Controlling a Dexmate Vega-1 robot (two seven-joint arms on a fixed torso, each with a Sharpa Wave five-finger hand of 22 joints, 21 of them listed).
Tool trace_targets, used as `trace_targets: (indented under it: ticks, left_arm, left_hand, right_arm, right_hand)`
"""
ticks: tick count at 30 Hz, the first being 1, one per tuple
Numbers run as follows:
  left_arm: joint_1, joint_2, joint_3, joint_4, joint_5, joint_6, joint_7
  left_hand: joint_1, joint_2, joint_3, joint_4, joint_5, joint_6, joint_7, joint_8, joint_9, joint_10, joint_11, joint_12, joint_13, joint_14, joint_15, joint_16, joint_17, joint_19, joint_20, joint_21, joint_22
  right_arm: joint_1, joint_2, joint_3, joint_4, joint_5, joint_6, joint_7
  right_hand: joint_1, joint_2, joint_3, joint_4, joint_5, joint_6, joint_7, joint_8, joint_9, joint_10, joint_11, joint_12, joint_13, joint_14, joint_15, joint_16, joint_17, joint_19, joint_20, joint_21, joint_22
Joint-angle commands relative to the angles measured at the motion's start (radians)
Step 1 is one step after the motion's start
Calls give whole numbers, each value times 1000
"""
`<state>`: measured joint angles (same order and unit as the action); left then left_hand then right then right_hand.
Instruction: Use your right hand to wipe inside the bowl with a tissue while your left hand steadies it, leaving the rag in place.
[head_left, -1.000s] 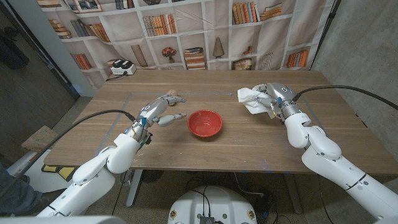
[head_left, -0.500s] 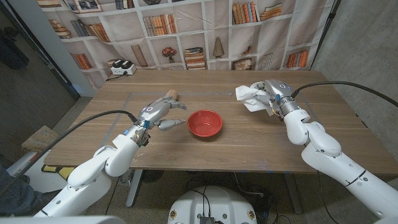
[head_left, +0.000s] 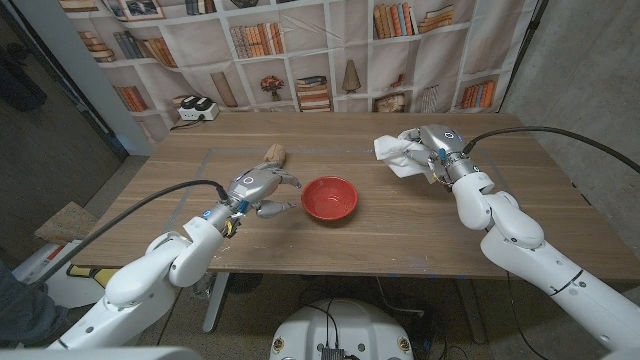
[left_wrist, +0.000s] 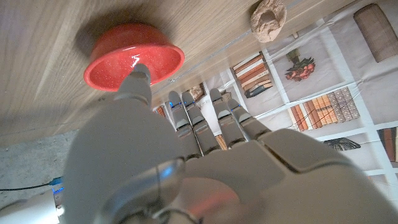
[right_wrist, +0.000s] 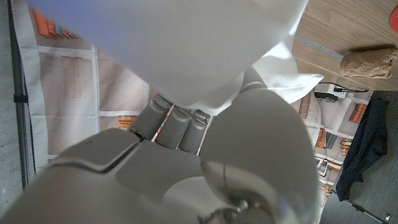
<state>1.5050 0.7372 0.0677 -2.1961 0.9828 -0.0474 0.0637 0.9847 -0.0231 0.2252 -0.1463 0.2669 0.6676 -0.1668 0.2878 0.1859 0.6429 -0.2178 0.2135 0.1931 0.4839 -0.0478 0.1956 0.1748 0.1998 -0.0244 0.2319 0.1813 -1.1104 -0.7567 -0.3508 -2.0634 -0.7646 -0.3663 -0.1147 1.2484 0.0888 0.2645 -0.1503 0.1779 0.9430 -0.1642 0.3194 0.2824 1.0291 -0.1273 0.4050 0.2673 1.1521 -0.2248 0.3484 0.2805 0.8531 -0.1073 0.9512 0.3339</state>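
A red bowl (head_left: 330, 197) stands upright near the middle of the wooden table (head_left: 183, 210), also seen from the left wrist as the red bowl (left_wrist: 134, 57). My left hand (head_left: 258, 187) hovers just to its left, fingers spread toward the rim and holding nothing. My right hand (head_left: 432, 152) is raised over the table's right back area and grips a crumpled white tissue (head_left: 397, 154). In the right wrist view the tissue (right_wrist: 205, 50) drapes over my right hand (right_wrist: 186, 162).
A small brown lump (head_left: 276, 154) lies on the table behind my left hand, also seen as the brown lump (left_wrist: 268, 18). A white box (head_left: 194, 110) sits at the back left corner. A bookshelf-print backdrop hangs behind the table.
My left hand has moved right, closer to the bowl. My right hand has lifted the tissue and shifted a little toward the table's back and left.
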Motion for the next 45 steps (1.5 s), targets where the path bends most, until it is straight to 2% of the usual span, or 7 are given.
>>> trace_targets:
  ticks: [1, 8, 25, 30, 33, 39, 45]
  left_arm:
    - [-3, 17, 59, 14, 156, 34, 32]
    - [-39, 39, 112, 37, 150, 36, 29]
    - [-158, 73, 257, 126, 86, 49, 64]
    - [-196, 74, 300, 157, 57, 59, 75]
    - [-216, 78, 324, 169, 47, 68, 80]
    - [-253, 91, 375, 188, 39, 86, 84]
    - [-279, 102, 410, 201, 18, 104, 91]
  left_hand:
    - [19, -3, 1, -6, 8, 2, -12, -8, 3, 5, 2, -2, 5, -8, -160, -4, 3, 0, 5, -5, 2]
    - [43, -1, 7, -8, 11, 19, -33, -6, 4, 15, 0, -5, 6, -14, -160, -7, 4, -5, 7, -11, 2]
    - [77, 11, 16, 1, 8, 79, -43, 3, 2, 61, 0, -3, 6, -2, -158, -1, 6, -4, -2, -16, 2]
    - [84, 14, 18, 3, 6, 72, -40, -5, 2, 64, 1, -6, 6, -6, -159, -6, 6, -3, -17, -18, 1]
    - [87, 15, 17, 6, 4, 68, -43, -10, 2, 58, 0, -11, 5, -18, -157, -10, 6, -6, -13, -19, 2]
    - [111, 32, 29, 7, -2, 83, -48, -13, 2, 62, 0, -12, 6, 32, -158, 3, 7, 3, -1, -18, 1]
    - [128, 43, 37, 10, -11, 111, -44, -10, 2, 88, 1, -6, 7, 82, -162, 11, 8, 21, -18, -14, 1]
  right_arm:
    - [31, 12, -20, 13, -14, 11, 26]
    - [25, 15, -13, 16, -8, 13, 27]
    - [-11, 6, 11, 0, 15, 16, 16]
    - [-19, 2, 18, -2, 22, 17, 11]
    - [-22, 0, 23, -3, 26, 18, 8]
    - [-30, -5, 29, -5, 34, 18, 4]
    - [-32, -8, 33, -3, 42, 25, -4]
  right_hand:
    - [40, 36, 2, 0, 4, 13, 1, -5, 3, 62, -47, 1, 3, 12, -9, 5, 3, -3, -117, 7, 2]
    - [40, 36, 2, 0, 3, 14, 2, -7, 3, 62, -47, 0, 3, 13, -10, 4, 2, -5, -117, 10, 1]
    - [40, 37, 2, 2, 3, 15, 2, -9, 3, 60, -47, -3, 5, 14, -9, 2, 4, -7, -116, 19, -4]
    - [39, 37, 2, 3, 3, 15, 2, -9, 4, 60, -47, -3, 5, 14, -9, 1, 4, -9, -116, 20, -5]
    - [38, 38, 2, 3, 3, 15, 2, -9, 4, 61, -47, -3, 6, 14, -9, 1, 4, -9, -116, 21, -6]
    - [38, 38, 3, 4, 3, 15, 2, -10, 5, 62, -47, -3, 5, 13, -9, -1, 4, -10, -116, 23, -7]
    - [37, 38, 2, 4, 3, 15, 2, -11, 4, 62, -48, -4, 6, 13, -9, -2, 4, -11, -116, 25, -9]
